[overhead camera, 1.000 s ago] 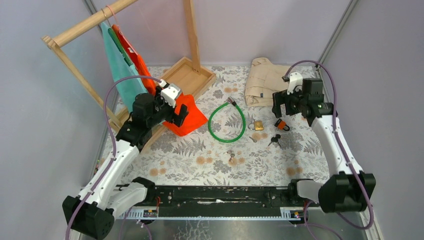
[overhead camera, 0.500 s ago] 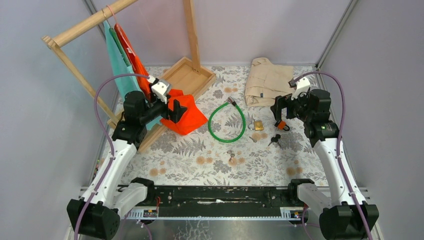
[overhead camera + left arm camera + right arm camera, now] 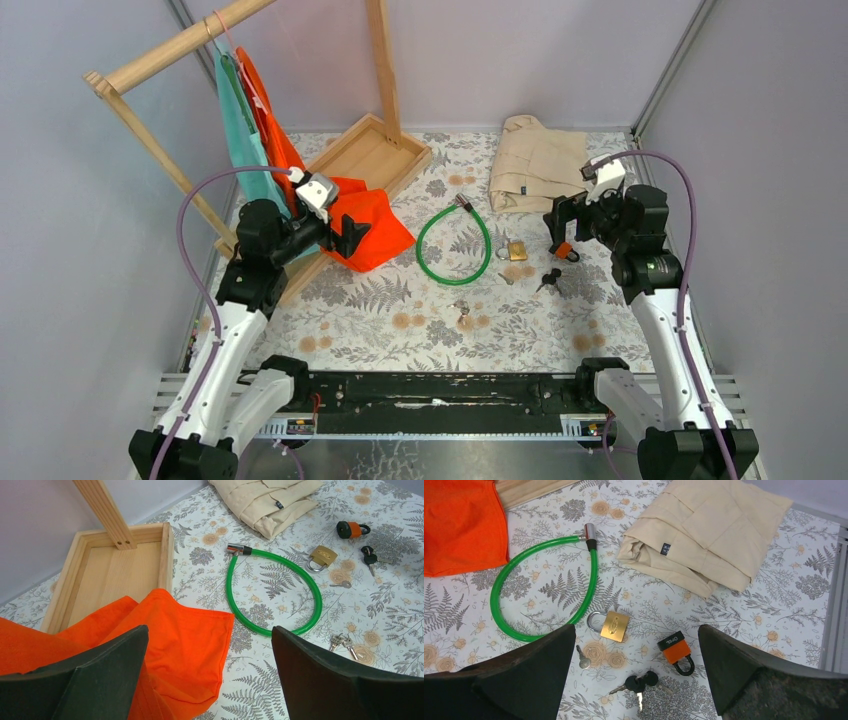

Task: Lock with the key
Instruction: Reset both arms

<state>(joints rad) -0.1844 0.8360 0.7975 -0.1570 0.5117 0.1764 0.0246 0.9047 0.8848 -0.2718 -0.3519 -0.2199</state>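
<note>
Left gripper (image 3: 209, 630) and right gripper (image 3: 636, 627) gape wide, empty; wooden tray (image 3: 165, 550) holds an upright post (image 3: 107, 510).

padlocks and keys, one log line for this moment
left pincer: open, empty | right pincer: open, empty | brass padlock, orange padlock, black-headed keys: untouched

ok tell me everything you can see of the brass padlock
The brass padlock lies flat on the floral tablecloth: a squarish gold-coloured metal body with an oval stamp, its silvery shackle looking closed and pointing at the green cable lock close beside it. A small silver key lies nearby, apart. Nothing grips it.
</note>
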